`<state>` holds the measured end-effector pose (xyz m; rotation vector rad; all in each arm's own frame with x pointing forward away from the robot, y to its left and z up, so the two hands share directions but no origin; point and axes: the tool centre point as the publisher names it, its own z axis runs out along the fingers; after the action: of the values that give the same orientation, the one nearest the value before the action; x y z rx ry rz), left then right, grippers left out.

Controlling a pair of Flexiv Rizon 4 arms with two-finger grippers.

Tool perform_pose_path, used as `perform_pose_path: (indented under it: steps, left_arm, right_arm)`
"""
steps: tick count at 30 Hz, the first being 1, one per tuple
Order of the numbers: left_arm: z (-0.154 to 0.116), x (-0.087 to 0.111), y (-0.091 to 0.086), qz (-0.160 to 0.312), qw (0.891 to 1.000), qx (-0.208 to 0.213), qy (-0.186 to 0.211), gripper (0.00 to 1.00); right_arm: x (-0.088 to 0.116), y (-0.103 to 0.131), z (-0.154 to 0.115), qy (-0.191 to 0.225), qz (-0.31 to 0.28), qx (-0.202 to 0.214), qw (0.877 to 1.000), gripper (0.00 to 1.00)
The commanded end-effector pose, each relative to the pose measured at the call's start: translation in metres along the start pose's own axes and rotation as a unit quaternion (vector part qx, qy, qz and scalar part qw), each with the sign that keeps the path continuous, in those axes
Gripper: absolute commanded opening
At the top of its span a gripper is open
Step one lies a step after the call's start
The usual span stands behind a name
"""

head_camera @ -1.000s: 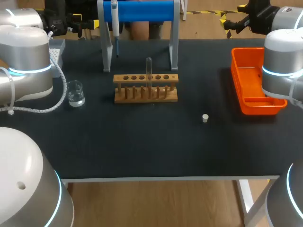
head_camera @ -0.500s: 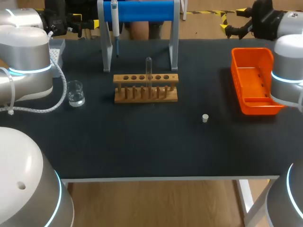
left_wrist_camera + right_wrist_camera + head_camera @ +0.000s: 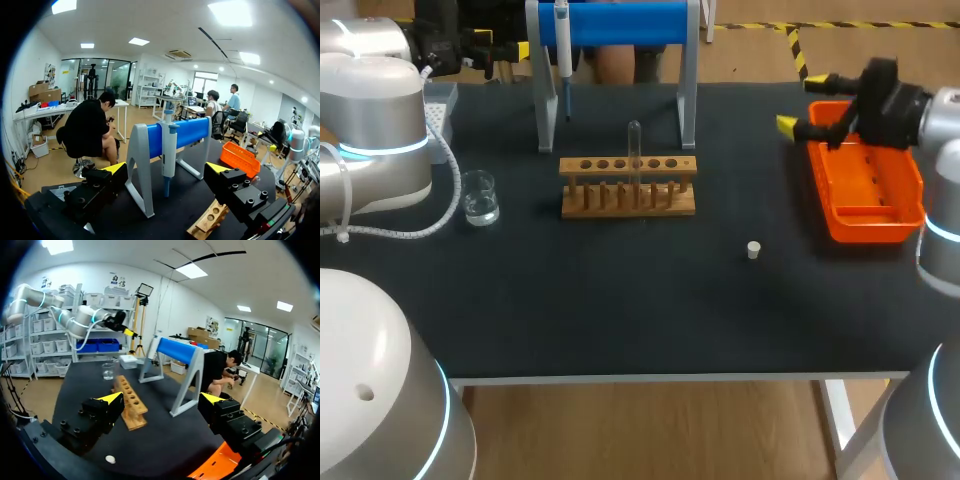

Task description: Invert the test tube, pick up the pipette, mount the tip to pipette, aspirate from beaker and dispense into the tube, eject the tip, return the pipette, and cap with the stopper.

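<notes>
Test tube [image 3: 634, 150] upside down in the wooden rack [image 3: 628, 186]. Pipette [image 3: 562, 45] hangs behind the rack, beaker [image 3: 479, 196] to its left, stopper [image 3: 753, 250] front-right. Right gripper [image 3: 803, 103] spread wide, empty, right of the rack; left gripper [image 3: 167, 170] also spread, empty.

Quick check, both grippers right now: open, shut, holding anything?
Left gripper: open, holding nothing.
Right gripper: open, holding nothing.

rack [image 3: 628, 188]: bare pale wood, matt | test tube [image 3: 634, 148], beaker [image 3: 479, 197]: clear, glossy | tray [image 3: 865, 232]: orange glossy plastic | tabletop [image 3: 620, 300]: black, matt | stopper [image 3: 753, 250]: white, dull | left arm casing [image 3: 380, 130]: smooth silver, satin
</notes>
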<state>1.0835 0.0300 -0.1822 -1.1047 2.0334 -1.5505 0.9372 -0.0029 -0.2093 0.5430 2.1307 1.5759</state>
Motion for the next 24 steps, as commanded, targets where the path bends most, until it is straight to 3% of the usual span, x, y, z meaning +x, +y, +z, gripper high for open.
perform_pose_path:
  steps: [1, 11, 24]
  left_arm:
    - [0.0, 0.0, 0.0, 0.0, 1.0, 0.0, 0.0, 1.0]
    - [0.0, 0.0, 0.0, 0.0, 1.0, 0.0, 0.0, 1.0]
    - [0.0, 0.0, 0.0, 0.0, 1.0, 0.0, 0.0, 1.0]
  right_arm:
    - [0.037, -0.007, -0.036, 0.014, 0.003, -0.019, 1.0, 1.0]
    - [0.079, -0.018, -0.037, 0.044, -0.033, -0.019, 0.998, 1.0]
    - [0.079, -0.018, -0.037, 0.045, -0.033, -0.019, 0.998, 1.0]
